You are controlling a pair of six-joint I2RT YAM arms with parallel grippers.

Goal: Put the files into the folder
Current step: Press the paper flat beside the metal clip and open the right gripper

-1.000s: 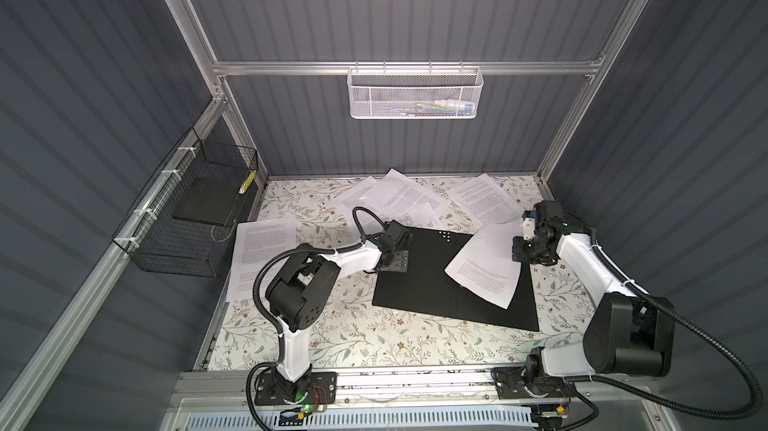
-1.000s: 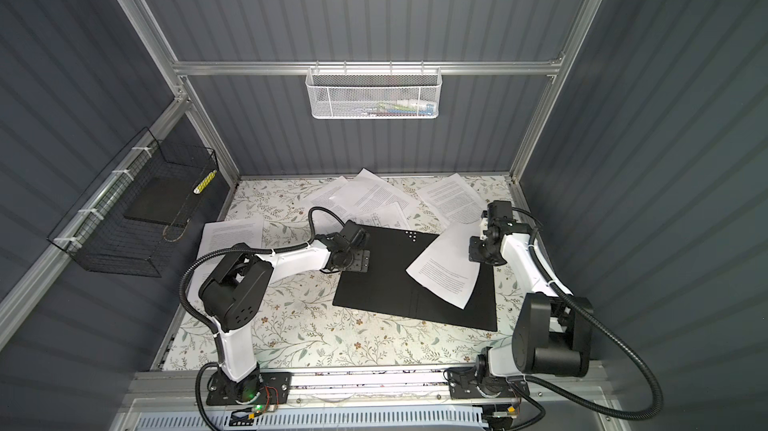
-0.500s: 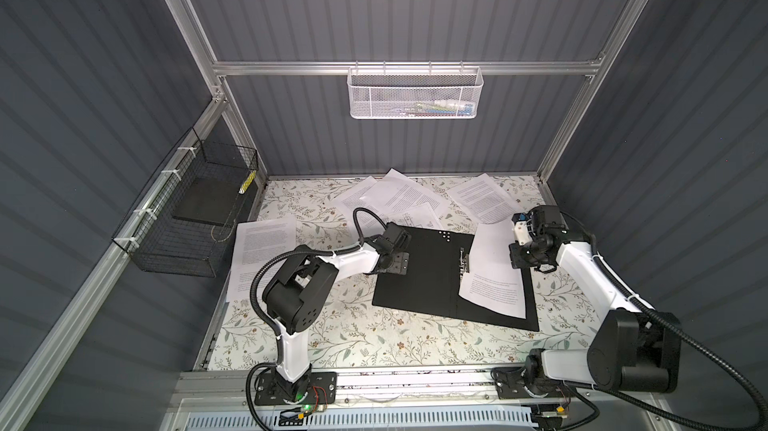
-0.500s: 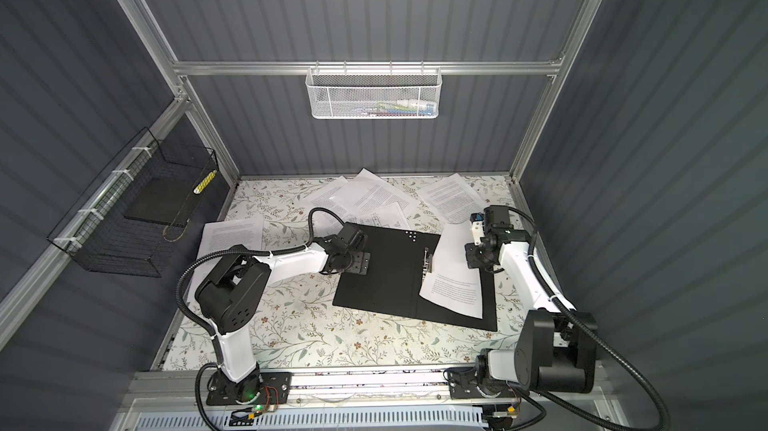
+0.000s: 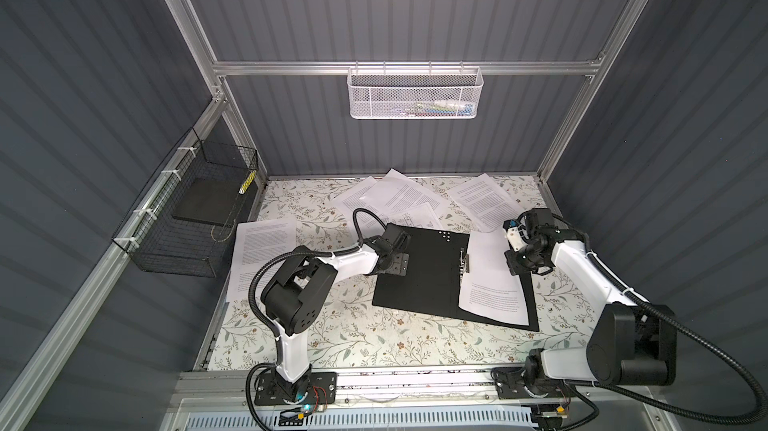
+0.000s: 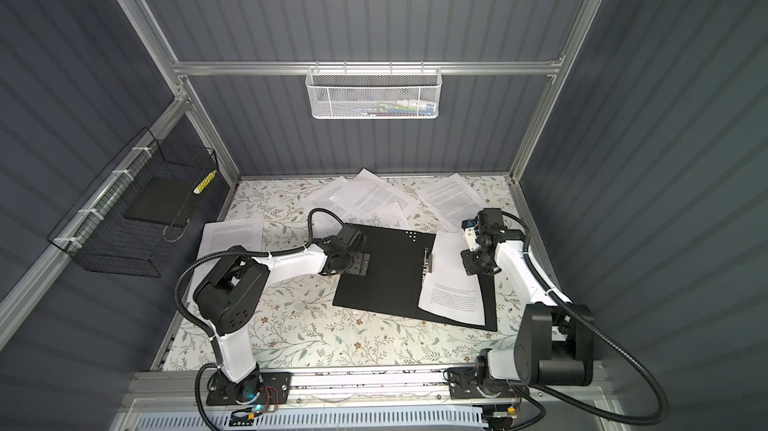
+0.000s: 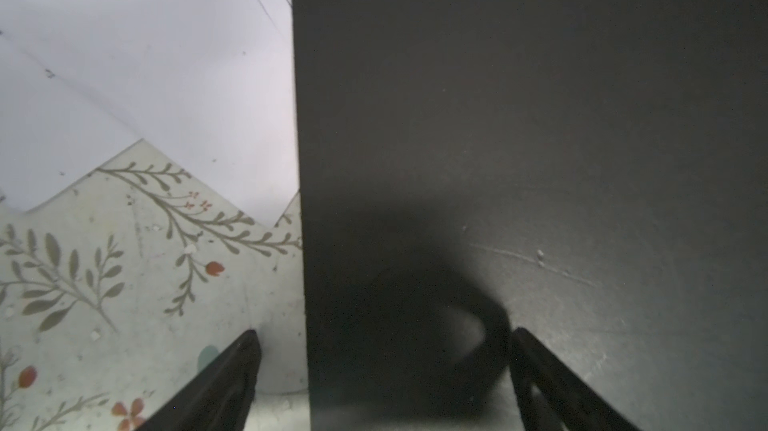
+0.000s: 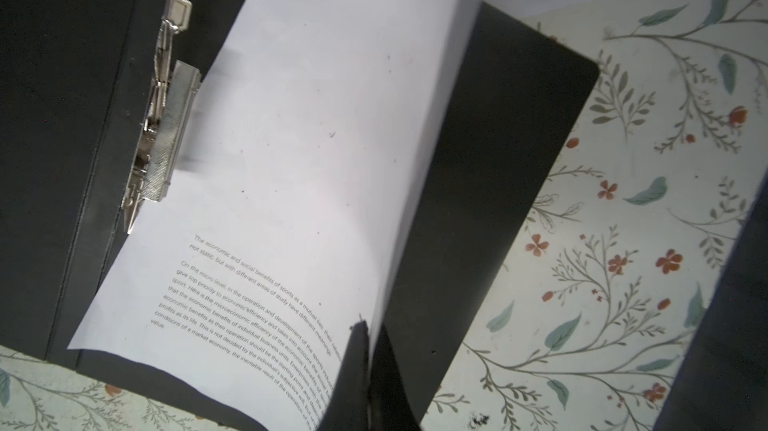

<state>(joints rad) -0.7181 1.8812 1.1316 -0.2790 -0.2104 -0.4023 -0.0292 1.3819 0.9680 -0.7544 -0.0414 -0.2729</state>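
The right pincer [image 8: 367, 337], jaws pressed together, pinches the near edge of a printed white sheet [image 8: 316, 138] that curves over the open black folder [image 8: 490, 167]. The sheet's far edge seems to meet the metal clip [image 8: 164, 129]. The floral tabletop [image 8: 623, 250] lies beside them.

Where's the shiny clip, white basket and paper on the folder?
shiny clip [image 8: 168, 133], right wrist view, ridged plate.
white basket [image 5: 415, 98], in a top view, front mesh.
paper [image 5: 492, 296], in a top view, printed part.

Soft, even light is filling both top views, walls [image 5: 124, 75] bowing at edges; shadow is pooling on the folder [image 7: 540, 117]; the sheet [image 8: 311, 138] is blurring along its raised edge.
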